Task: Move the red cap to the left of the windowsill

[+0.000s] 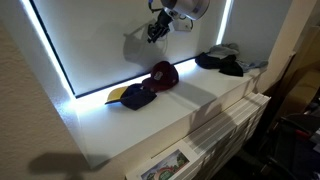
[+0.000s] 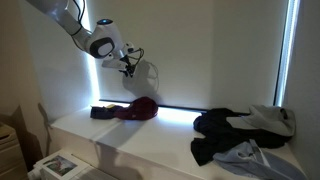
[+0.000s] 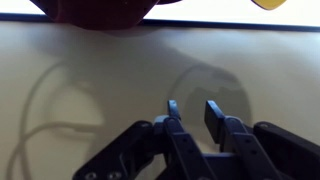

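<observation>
The red cap (image 1: 163, 75) lies on the white windowsill (image 1: 150, 125), against the window, and also shows in an exterior view (image 2: 140, 108). In the wrist view only its lower edge (image 3: 100, 8) shows at the top of the picture. My gripper (image 1: 155, 33) hangs in the air above and slightly behind the cap, well clear of it; it also shows in an exterior view (image 2: 127, 68). In the wrist view its fingers (image 3: 192, 108) stand apart with nothing between them, in front of the bare window blind.
A navy cap with a yellow brim (image 1: 135, 96) lies touching the red cap; its dark part shows in an exterior view (image 2: 105, 111). A heap of black and grey clothes (image 1: 228, 62) sits at the sill's other end (image 2: 240, 135). Papers (image 1: 165, 165) lie below the ledge.
</observation>
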Tool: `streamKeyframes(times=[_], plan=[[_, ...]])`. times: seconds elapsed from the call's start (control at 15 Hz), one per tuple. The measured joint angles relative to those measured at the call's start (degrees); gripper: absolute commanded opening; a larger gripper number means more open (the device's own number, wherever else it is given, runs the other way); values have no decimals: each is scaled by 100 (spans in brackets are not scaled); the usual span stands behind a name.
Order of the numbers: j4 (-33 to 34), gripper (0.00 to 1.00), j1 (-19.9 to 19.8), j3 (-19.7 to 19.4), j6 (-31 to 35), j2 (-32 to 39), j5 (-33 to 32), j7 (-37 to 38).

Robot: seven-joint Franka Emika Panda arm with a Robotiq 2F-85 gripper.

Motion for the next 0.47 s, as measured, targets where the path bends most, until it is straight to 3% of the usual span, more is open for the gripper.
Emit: streamKeyframes(times=[0.07,0.13,0.2,0.4,0.47], plan=[[3,34,0,-4,0,0,0,0],[5,59,0,-5,-1,0,0,0],[6,61,0,-6,-1,0,0,0],[-55,81,6,-105,-141,3,-6,160],[-157,63,-75,-127,-268,1,-247,446]])
